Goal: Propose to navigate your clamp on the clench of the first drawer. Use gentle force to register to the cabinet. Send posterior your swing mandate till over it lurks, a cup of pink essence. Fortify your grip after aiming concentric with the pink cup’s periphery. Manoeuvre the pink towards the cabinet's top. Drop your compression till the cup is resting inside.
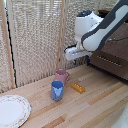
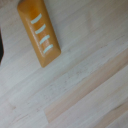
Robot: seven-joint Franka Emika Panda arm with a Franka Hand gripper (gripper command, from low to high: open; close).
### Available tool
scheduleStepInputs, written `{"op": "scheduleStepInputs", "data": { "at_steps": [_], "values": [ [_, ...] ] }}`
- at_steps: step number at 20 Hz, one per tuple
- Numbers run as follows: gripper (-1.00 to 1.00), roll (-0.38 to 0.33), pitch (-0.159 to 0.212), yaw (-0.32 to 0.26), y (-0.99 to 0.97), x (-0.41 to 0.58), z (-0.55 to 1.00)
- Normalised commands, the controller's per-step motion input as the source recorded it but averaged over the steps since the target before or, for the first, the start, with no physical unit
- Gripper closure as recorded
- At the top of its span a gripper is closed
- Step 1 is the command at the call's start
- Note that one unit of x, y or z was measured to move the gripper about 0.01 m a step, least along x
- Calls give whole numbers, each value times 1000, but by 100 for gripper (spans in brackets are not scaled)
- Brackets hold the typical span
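Observation:
The pink cup (image 1: 62, 75) stands upright on the wooden table, its handle toward the exterior view's right. My gripper (image 1: 75, 62) hangs from the white arm, above the cup and slightly to the exterior view's right of it, touching nothing. Its fingers are open. The dark brown cabinet (image 1: 116, 57) stands at the exterior view's right, with a thin silver bar handle (image 1: 106, 60) on a drawer front. The arm hides most of the cabinet's top. The wrist view shows neither the cup nor the fingers.
A blue cup (image 1: 57, 90) stands just in front of the pink cup. An orange block (image 1: 77, 88) with white marks lies beside them and also shows in the wrist view (image 2: 39, 32). A white plate (image 1: 12, 110) sits at the near left. A slatted screen (image 1: 35, 35) backs the table.

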Motion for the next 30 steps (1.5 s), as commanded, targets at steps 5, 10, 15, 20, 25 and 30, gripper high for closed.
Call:
{"op": "scheduleStepInputs", "data": {
  "at_steps": [5,10,15,20,25,30],
  "values": [
    [-100,237,127,-122,5,657,210],
    [-100,215,148,-98,0,694,301],
    [-100,201,208,-55,11,672,325],
    [-100,96,281,-34,118,592,331],
    [-100,20,249,-2,62,653,259],
    [-100,-7,166,103,12,554,66]
  ]
}}
